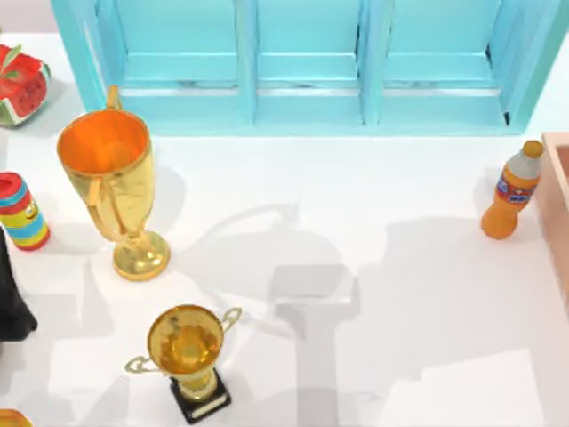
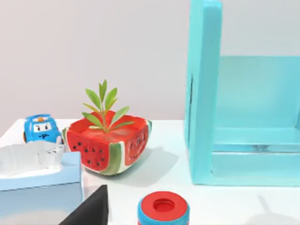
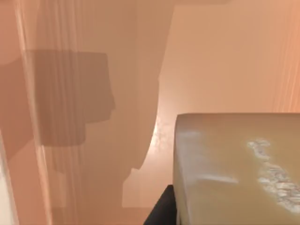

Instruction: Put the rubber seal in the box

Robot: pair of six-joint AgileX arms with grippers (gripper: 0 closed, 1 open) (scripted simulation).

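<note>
Most of the box (image 1: pixel 558 205) is cut off at the table's right edge in the top view; I can see just a strip of its pinkish rim and darker inside. The right wrist view looks into it: tan walls (image 3: pixel 93 117) crossed by blocky shadows, and close up, the rubber seal (image 3: pixel 234 168), a tan block with a rounded corner and faint white print, itself cropped. A dark sliver (image 3: pixel 161 208) sits beside the block's lower corner, but I cannot tell whether it is a finger, so the right gripper's grip is unclear.

An orange bottle (image 1: pixel 512 191) stands just beside the box. The left arm is parked at the table's left edge, a dark shape (image 1: pixel 11 302) half out of view; I cannot tell how its fingers stand.
</note>
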